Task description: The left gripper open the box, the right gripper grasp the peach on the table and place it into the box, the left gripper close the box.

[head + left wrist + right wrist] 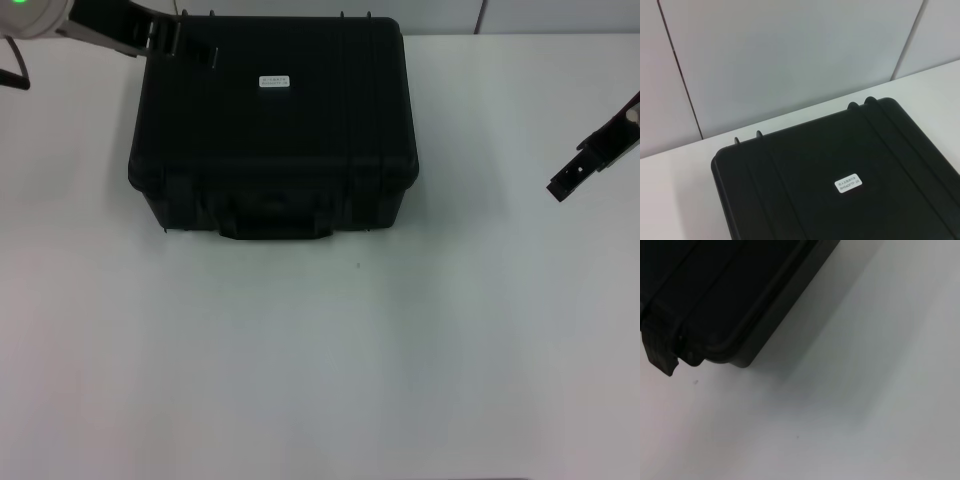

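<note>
The black box [275, 130] stands at the back middle of the white table with its lid down, a small white label [273, 80] on top and its handle [275, 222] facing me. The left wrist view shows the lid [840, 165] from above; the right wrist view shows a lower corner of the box [715, 290]. My left gripper [185, 45] hovers over the box's back left corner. My right gripper [560, 185] hangs over the table to the right of the box, apart from it. The peach is out of view.
The white table [320, 360] stretches wide in front of and beside the box. A pale panelled wall [790, 60] rises right behind the box. A front latch [660, 347] of the box shows in the right wrist view.
</note>
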### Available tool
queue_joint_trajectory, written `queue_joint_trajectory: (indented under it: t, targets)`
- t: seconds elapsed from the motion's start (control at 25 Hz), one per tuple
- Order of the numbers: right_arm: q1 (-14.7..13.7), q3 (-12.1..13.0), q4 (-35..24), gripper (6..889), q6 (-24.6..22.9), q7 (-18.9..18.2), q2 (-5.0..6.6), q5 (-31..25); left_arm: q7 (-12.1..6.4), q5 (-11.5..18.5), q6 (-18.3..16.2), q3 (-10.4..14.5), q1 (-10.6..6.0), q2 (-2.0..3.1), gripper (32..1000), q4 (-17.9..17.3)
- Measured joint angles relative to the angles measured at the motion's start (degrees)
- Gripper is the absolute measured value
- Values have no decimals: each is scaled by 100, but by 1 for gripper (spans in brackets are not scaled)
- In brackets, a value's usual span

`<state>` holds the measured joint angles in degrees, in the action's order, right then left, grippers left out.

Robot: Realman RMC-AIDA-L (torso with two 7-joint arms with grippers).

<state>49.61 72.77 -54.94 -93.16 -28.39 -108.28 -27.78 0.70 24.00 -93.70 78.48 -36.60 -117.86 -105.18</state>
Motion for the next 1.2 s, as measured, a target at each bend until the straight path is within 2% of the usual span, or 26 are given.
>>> queue_joint_trajectory:
  t: [1.2]
  targets:
    - [-2,0,18,833,-4,9,0,-9,-26,0,6,0,-2,0,862,-3]
